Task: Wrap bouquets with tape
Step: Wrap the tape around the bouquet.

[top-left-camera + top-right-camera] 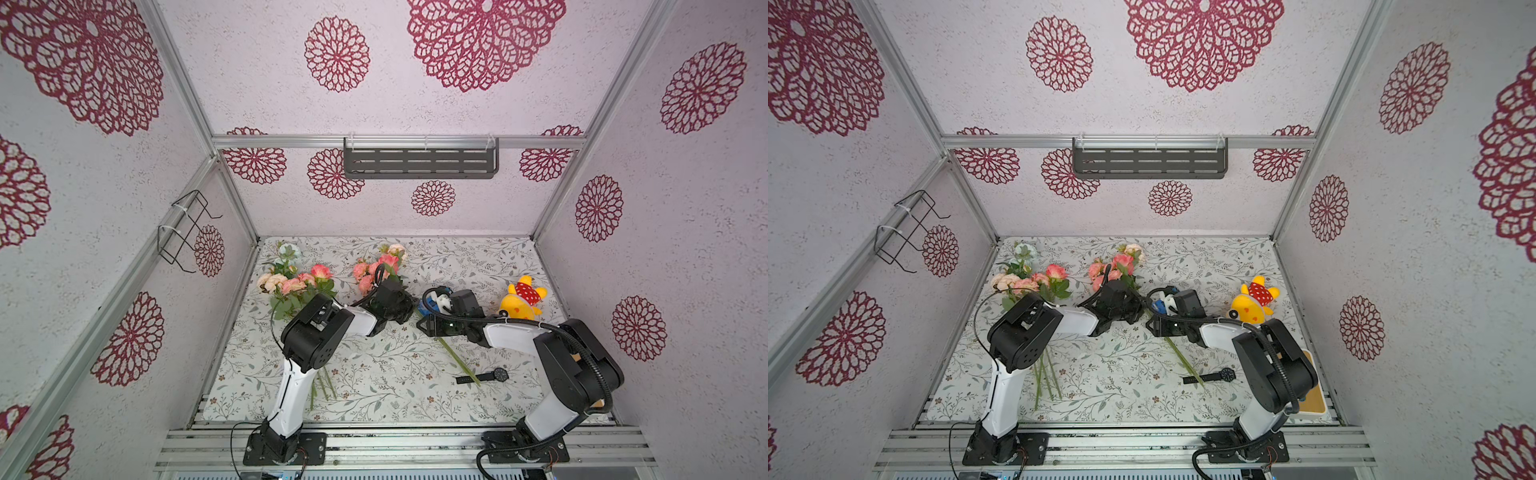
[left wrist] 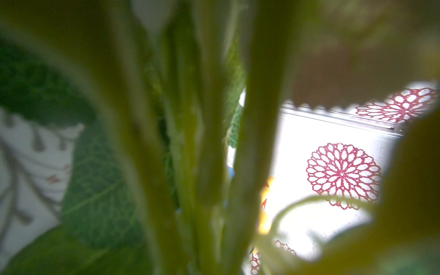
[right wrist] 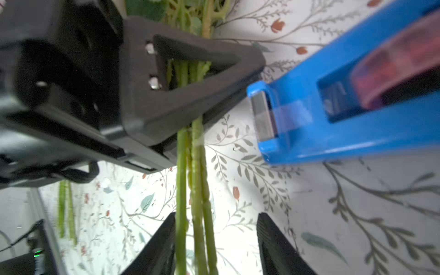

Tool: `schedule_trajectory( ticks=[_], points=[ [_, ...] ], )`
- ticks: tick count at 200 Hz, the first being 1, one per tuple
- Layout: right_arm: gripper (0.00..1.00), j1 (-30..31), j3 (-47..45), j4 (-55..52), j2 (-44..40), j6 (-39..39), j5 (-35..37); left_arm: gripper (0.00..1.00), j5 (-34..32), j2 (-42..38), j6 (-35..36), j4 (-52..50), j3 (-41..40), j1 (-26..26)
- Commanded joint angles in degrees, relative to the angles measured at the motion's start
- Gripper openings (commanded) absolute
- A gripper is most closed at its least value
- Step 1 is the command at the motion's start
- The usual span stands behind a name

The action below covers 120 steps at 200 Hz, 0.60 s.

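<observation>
The centre bouquet [image 1: 376, 269], a bunch of artificial pink and peach roses with green leaves and long thin green stems, is lying in the middle of the floral-patterned table [image 1: 374, 386]. Its blooms are pointing toward the back wall.

The left gripper [image 1: 403, 308], black with triangular fingers, is pinching the stems [image 3: 197, 181] just below the leaves, its jaws closed around them. The right gripper [image 3: 216, 219] is straddling the same stems lower down with its jaws parted, not squeezing them.

The tape dispenser [image 3: 333, 138], a small blue plastic holder carrying a roll with a dark reddish core, is sitting on the table just beside the left gripper, a clear strip reaching to its cutter.

The second bouquet [image 1: 291, 280], similar roses with pale blue blooms, is lying near the left wall, partly under the left arm. A yellow plush toy [image 1: 521, 299] is sitting near the right wall. A black wristwatch [image 1: 484, 376] is lying by the centre bouquet's stem ends.
</observation>
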Motion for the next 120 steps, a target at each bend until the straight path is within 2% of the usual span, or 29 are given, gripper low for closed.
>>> schedule_trajectory(
  ticks=[1, 21, 36, 48, 63, 82, 90, 120],
  points=[
    [0.56, -1.4, -4.4, 5.6, -3.0, 5.6, -10.3, 0.00, 1.2, 1.1, -1.5, 3.6, 0.9, 0.2],
    [0.56, -4.3, -9.7, 13.2, -2.9, 10.6, -14.0, 0.00, 0.9, 1.2, -1.7, 5.5, 0.5, 0.2],
    [0.52, -5.5, -11.5, 17.1, -2.0, 13.0, -15.6, 0.00, 0.6, 1.4, -2.1, 7.8, -0.1, 0.2],
    [0.46, -5.8, -11.5, 17.9, -0.9, 13.5, -16.1, 0.00, 0.6, 1.5, -2.0, 8.6, -0.3, 0.2],
    [0.32, -5.9, -10.7, 17.0, 0.3, 12.8, -16.1, 0.00, 0.6, 1.5, -1.9, 8.9, 0.0, 0.2],
    [0.07, -5.9, -9.7, 13.0, 0.2, 9.7, -13.2, 0.00, 0.2, 1.1, -1.6, 8.6, -0.4, 0.2],
    [0.00, -5.7, -8.8, 9.5, -0.4, 7.5, -10.5, 0.00, -0.1, 0.8, -1.4, 8.3, -0.6, 0.2],
    [0.00, -4.2, -5.4, -2.8, -4.4, -0.5, -0.2, 0.00, -0.4, 0.3, -0.9, 7.3, -0.6, 0.1]
  ],
)
